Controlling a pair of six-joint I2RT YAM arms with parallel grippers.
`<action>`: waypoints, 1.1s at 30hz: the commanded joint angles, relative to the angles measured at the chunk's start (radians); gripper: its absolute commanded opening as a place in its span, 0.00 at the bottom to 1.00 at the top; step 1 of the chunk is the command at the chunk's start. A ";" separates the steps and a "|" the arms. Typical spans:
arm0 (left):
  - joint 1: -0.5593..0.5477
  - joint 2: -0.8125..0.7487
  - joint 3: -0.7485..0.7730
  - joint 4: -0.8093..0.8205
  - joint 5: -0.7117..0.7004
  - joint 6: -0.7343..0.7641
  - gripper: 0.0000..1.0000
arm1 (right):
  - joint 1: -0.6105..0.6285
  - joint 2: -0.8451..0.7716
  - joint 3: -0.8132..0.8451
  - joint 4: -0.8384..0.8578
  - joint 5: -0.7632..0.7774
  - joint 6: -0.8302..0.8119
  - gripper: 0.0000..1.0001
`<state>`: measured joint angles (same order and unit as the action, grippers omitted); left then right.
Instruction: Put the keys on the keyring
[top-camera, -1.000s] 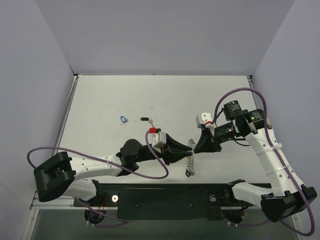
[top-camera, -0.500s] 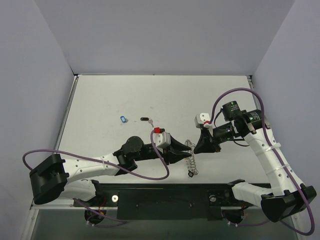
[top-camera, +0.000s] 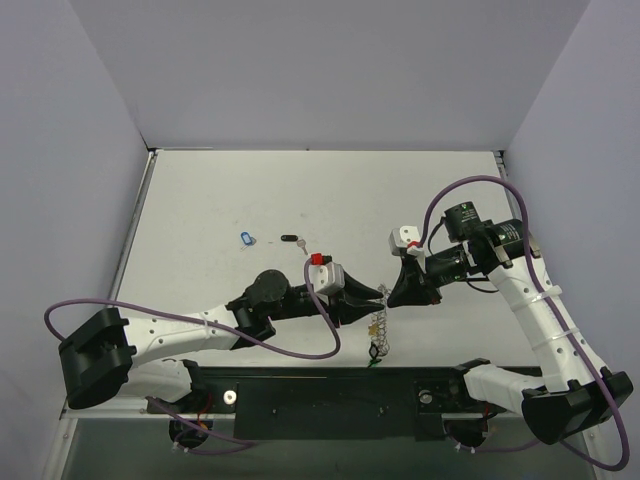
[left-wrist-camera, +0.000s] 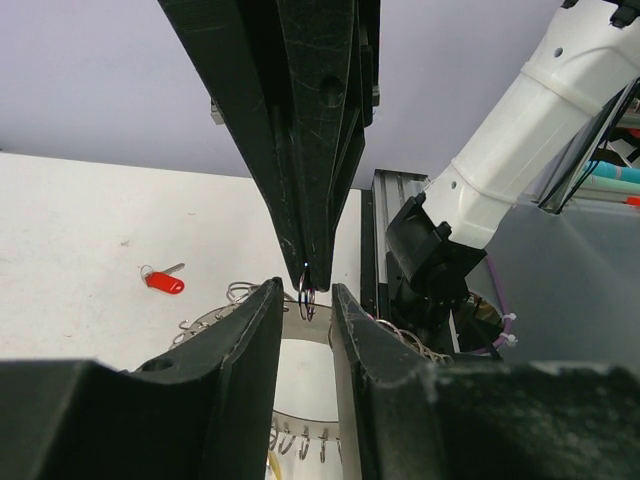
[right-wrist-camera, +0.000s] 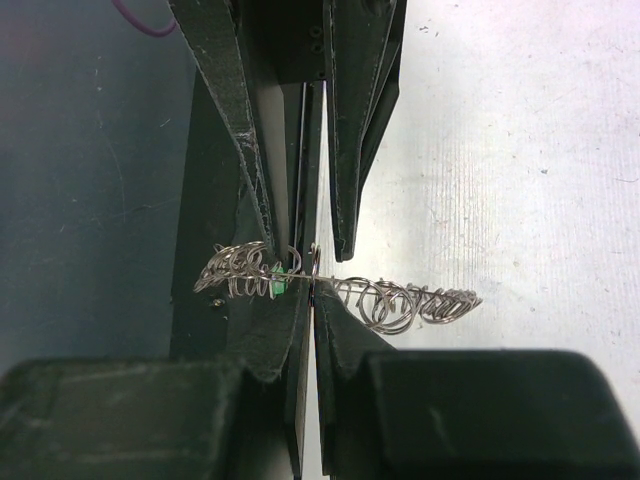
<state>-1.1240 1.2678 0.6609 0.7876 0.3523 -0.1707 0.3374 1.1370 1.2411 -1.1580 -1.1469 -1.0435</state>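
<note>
**Ring held up, some keys already on it**

The right tool is pressed together on the rim of the keyring. It holds the ring off the counter near the front edge, between the two arms, with the lower part hanging free. The left tool meets it tip to tip. Its jaws are spread a little on either side of one wire loop and pinch nothing that I can see.

The blue key and the black key lie on the counter well apart from the ring, and a red key lies on the counter too.

The step in hand looks like steadying the ring, with no key being threaded. I judge the next move falls to the left tool: close on the wire loop between its jaws. That calls for a fine approach, since the loop is far smaller than the tool.
</note>
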 joint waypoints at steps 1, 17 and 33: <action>0.001 -0.007 0.060 -0.008 0.022 0.014 0.34 | 0.009 -0.013 0.000 -0.006 -0.034 0.010 0.00; 0.000 0.024 0.066 -0.024 0.030 0.014 0.29 | 0.012 -0.016 0.001 -0.006 -0.034 0.010 0.00; 0.000 0.031 0.066 -0.004 0.043 0.007 0.00 | 0.017 -0.011 -0.006 -0.002 -0.034 0.020 0.00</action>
<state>-1.1236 1.2999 0.6853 0.7517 0.3733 -0.1730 0.3424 1.1370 1.2362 -1.1568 -1.1370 -1.0367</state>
